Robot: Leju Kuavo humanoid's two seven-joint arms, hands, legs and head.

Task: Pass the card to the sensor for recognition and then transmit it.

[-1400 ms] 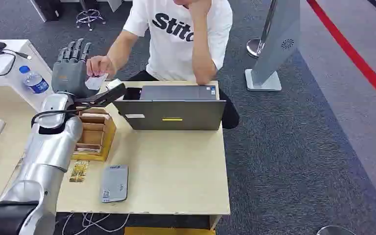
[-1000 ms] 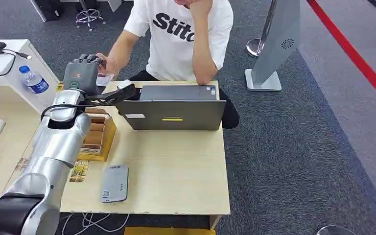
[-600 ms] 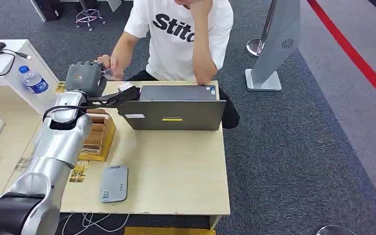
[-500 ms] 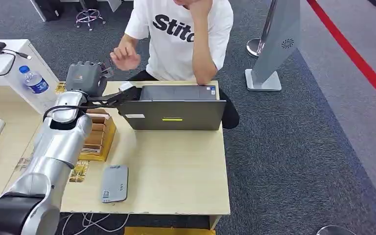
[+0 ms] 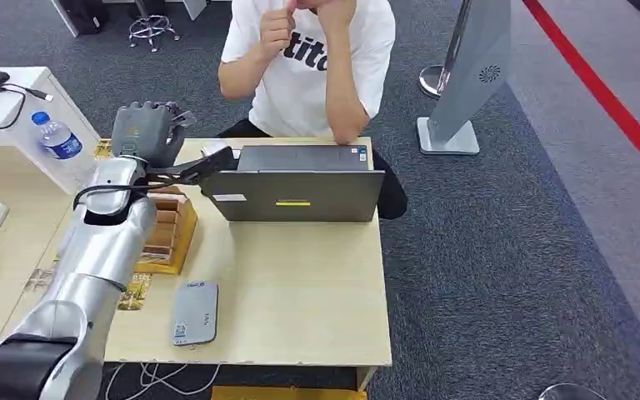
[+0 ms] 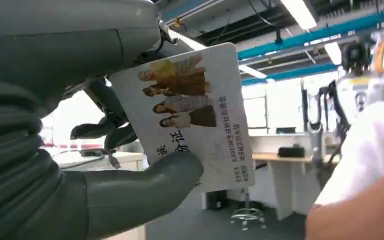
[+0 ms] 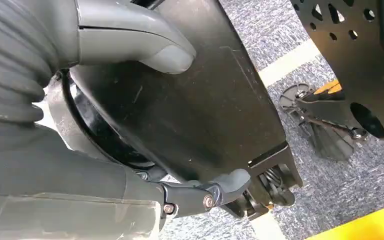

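Left hand [image 5: 143,129]: raised over the far left corner of the desk [image 5: 317,283], at about 10 o'clock from the laptop; fingers curled in, clamped on the card.
Card [image 6: 190,115]: pinched between the thick grey thumb [image 6: 145,187] and the darker fingers in the left wrist view; white, printed with small figures of people and lines of text; most of its face is uncovered. In the head view it is too hidden behind the hand to make out.
Right hand [image 7: 130,75]: seen in the right wrist view, thumb lying against a dark panel; whether it is apart or closed I cannot tell.
Person [image 5: 317,58]: seated across the desk at 12 o'clock, white printed T-shirt, both hands up near the chin, well apart from the robot's hand.
Laptop [image 5: 296,182]: open at the far edge of the desk, lid back facing the robot.
Sensor [image 5: 195,312]: flat grey pad near the front edge, at about 7 o'clock from the laptop.
Wooden box [image 5: 167,233]: just beside the silver forearm, between laptop and sensor on the left side.
Water bottle [image 5: 57,137]: on the neighbouring white table at 9 o'clock from the left hand.
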